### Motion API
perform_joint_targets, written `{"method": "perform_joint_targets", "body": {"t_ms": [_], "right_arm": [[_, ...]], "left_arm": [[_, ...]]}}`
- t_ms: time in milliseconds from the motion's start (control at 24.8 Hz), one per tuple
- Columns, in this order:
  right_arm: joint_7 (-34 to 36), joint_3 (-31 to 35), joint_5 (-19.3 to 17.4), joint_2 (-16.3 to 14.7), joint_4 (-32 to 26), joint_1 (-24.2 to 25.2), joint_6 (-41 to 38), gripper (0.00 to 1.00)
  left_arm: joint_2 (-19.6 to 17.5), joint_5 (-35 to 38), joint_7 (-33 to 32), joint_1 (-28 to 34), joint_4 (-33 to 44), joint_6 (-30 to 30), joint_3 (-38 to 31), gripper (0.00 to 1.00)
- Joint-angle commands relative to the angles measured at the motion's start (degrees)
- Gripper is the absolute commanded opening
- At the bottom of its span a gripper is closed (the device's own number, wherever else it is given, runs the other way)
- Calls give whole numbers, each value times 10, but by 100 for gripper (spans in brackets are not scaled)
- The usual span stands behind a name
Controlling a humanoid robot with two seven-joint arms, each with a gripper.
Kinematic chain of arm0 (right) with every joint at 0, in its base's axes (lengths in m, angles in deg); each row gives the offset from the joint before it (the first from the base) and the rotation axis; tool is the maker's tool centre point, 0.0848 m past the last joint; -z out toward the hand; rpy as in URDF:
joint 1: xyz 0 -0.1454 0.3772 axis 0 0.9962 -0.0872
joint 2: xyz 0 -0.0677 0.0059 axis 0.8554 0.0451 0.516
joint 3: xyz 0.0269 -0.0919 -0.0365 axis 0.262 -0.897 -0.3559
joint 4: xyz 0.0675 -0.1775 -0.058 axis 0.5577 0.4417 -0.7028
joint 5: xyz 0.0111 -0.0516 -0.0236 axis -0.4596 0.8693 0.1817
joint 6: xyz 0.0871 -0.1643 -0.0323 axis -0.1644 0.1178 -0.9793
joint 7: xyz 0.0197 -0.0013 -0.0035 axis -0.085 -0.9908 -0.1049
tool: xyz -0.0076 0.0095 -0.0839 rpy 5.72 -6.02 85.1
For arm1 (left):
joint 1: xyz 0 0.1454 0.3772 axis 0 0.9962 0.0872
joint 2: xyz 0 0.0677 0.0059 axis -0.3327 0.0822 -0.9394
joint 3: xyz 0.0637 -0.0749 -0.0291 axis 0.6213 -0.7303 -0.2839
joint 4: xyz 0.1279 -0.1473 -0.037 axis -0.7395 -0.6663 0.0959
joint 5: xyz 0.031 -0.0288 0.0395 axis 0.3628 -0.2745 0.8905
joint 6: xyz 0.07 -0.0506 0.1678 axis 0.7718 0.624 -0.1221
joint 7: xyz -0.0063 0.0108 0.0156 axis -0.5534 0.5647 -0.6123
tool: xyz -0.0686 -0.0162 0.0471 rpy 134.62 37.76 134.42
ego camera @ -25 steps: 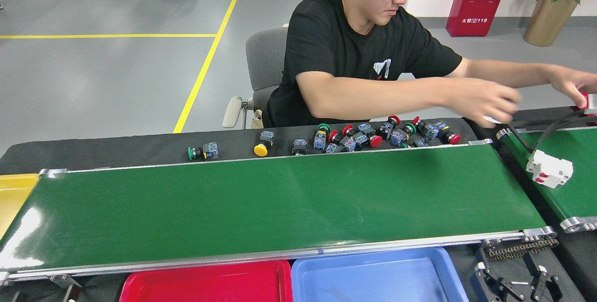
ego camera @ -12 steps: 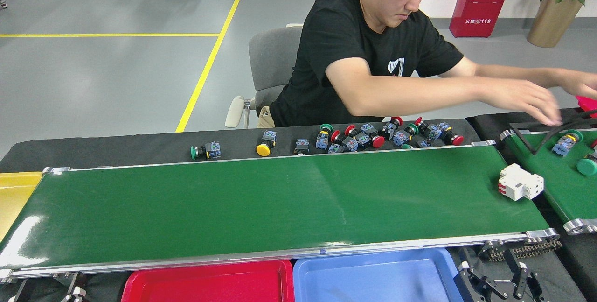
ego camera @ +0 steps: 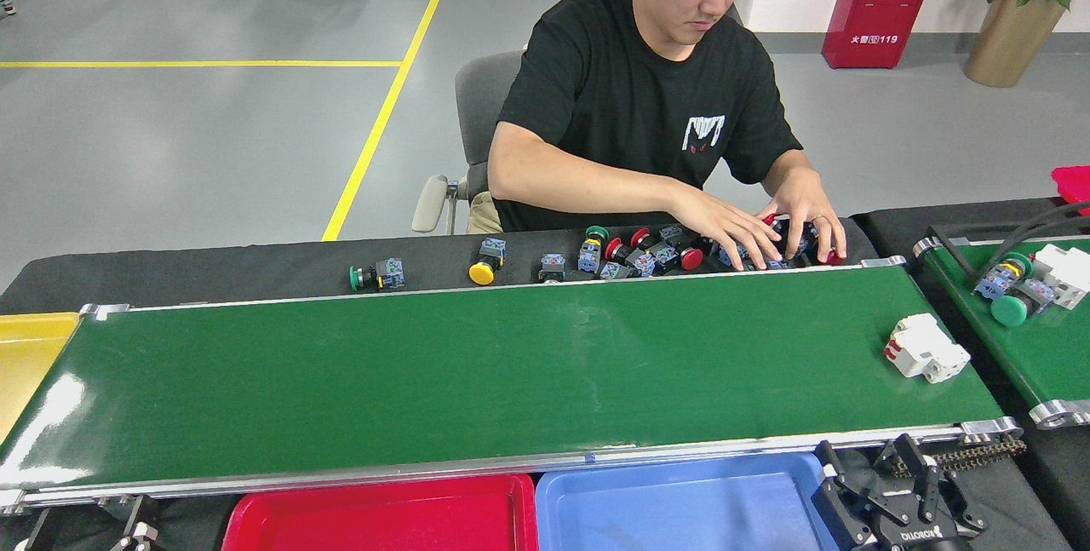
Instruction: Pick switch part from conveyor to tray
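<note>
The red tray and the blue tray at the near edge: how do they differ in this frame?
The red tray sits left of the blue tray, under the middle of the conveyor. The blue tray lies further right, and the right claw overlaps its right corner, while nothing overlaps the red tray. Colour is the other plain difference. Both are shallow, rimmed, empty where visible, side by side, and cut off by the bottom edge.

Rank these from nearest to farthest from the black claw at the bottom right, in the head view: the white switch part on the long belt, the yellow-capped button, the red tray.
From the right claw:
1. White switch part, just above it at the belt's right end.
2. Red tray, to the left along the near edge.
3. Yellow-capped button, across the belt on the far side.
</note>
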Motion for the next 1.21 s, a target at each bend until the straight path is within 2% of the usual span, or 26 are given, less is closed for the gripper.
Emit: {"method": "perform_joint_targets", "body": {"t_ms": [0,242,404,1010,1171], "right_arm": [[-5,3,0,-22,13,-20,24,100],[-4,3,-6,-61,126,-98,27,100],[-3,1,-5,-74,169,-132,27,100],[-3,-83,-5,-60,226,-192,28,100],[-1,-109,-5,-52,267,-232,27,100]], "left_arm": [[-4,1,1,-2,8,-3,-1,100],[-1,1,-5,0,6,-4,0,100],[-2,1,-4,1,6,-4,0,100],[-9,2,-5,-8,-3,-4,0,100],[-10,2,-5,-11,-5,-4,0,100]]}}
